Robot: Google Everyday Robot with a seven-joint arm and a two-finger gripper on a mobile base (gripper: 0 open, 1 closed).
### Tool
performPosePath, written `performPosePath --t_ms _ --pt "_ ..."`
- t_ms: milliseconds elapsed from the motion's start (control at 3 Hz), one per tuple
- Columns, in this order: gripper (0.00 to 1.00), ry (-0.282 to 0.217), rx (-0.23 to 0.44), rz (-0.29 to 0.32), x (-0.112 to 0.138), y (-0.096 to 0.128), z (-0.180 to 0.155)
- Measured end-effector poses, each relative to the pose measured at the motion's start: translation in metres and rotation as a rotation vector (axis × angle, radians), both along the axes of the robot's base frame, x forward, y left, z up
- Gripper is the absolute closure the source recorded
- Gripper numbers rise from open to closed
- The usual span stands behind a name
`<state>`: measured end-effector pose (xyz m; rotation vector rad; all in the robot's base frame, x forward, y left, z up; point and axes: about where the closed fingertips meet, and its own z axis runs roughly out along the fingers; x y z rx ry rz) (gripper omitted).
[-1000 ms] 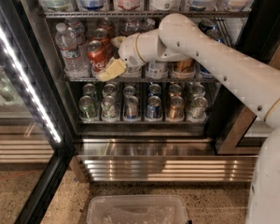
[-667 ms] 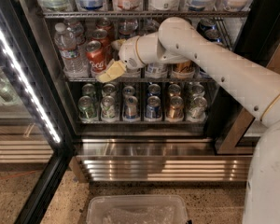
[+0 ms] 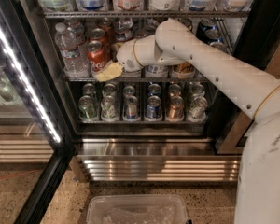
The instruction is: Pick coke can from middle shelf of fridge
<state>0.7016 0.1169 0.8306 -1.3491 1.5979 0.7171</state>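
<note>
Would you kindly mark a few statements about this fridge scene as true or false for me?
1. The tool is at the front of the middle shelf, right beside the coke can. True.
2. The coke can stands on the lowest rack among the short cans. False: it stands upright on the middle shelf, just right of the water bottles.
3. A clear plastic bin sits on the floor in front of the fridge. True.
4. The fridge door is closed. False: it is open, and the arm reaches inside.
</note>
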Motion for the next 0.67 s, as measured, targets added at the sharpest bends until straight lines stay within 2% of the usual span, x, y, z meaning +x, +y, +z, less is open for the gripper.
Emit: performPosePath --t_ms 667 --pt "0.72 0.011 0.004 0.012 -0.0011 0.0015 0.0029"
